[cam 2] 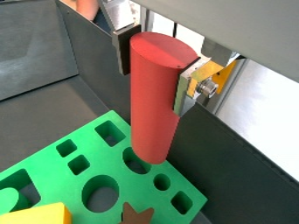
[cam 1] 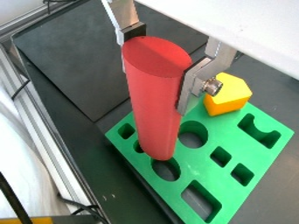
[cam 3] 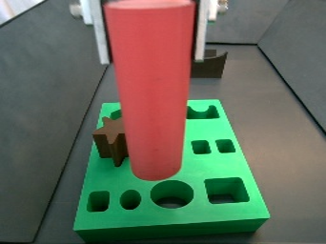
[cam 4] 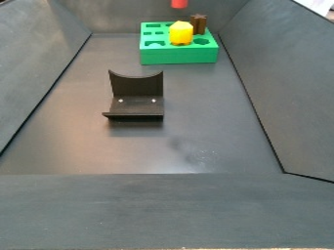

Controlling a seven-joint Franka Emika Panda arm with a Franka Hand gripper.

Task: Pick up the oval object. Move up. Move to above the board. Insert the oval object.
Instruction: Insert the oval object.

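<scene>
Oval object (cam 1: 156,101), a tall red peg, hangs upright above the green board (cam 1: 251,188), clamped near its top between the tool's (cam 1: 163,52) silver fingers (cam 1: 197,74). Its lower end hovers near a cut-out; a slight offset or twist could jam it on the rim, or nudge the yellow block (cam 1: 226,93) nearby.

The tool (cam 1: 158,54) has two flat silver finger plates (cam 2: 121,48) — thin, brushed metal, seen in both wrist views. One plate carries a round silver bolt head (cam 1: 212,87) on its outer face — a yellowish part sits beside that bolt (cam 2: 205,70).
</scene>
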